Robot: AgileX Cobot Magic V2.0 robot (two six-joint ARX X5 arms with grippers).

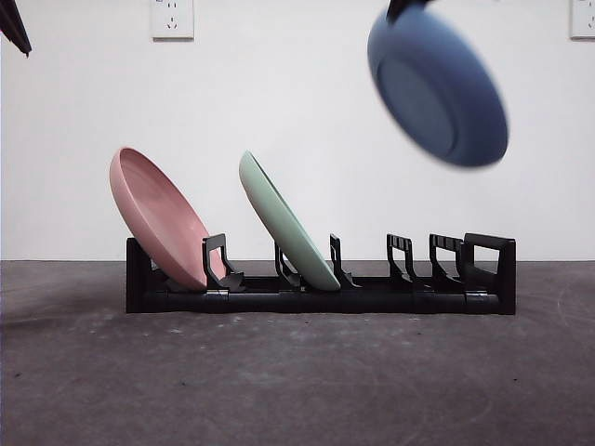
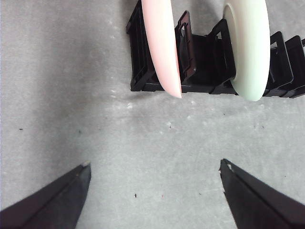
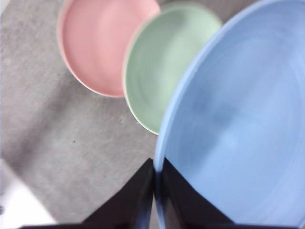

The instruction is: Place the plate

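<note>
**Blue plate held high above the rack's open right slots**

Plates number three: one pink (image 1: 158,216), one pale green (image 1: 286,223), one blue (image 1: 437,85). One black dish rack (image 1: 321,299) stands on the dark grey table (image 1: 279,381), and two wall sockets show on the white wall, one (image 1: 172,18) at upper left and a second cut by the upper right edge.

The blue plate is round and shallow, matte mid-blue, with a recessed circular foot on its underside, which faces the front camera. It hangs tilted in the air, well above the right part of the rack and touching nothing below it; its outline is a little smeared. The right gripper (image 3: 157,179) pinches the plate's rim, one black jaw on each face of the plate, and enters the front view as a dark tip at the top edge above the plate.

In the rack, the pink plate leans leftward in the leftmost slot and the green plate leans the same way in the third slot, the two apart from each other. To the right of the green plate several upright dividers stand free, up to the rack's right end frame, directly under the blue plate.

The left gripper (image 2: 155,191) hovers over bare table on the near side of the rack's left end, jaws spread wide and holding nothing.
</note>
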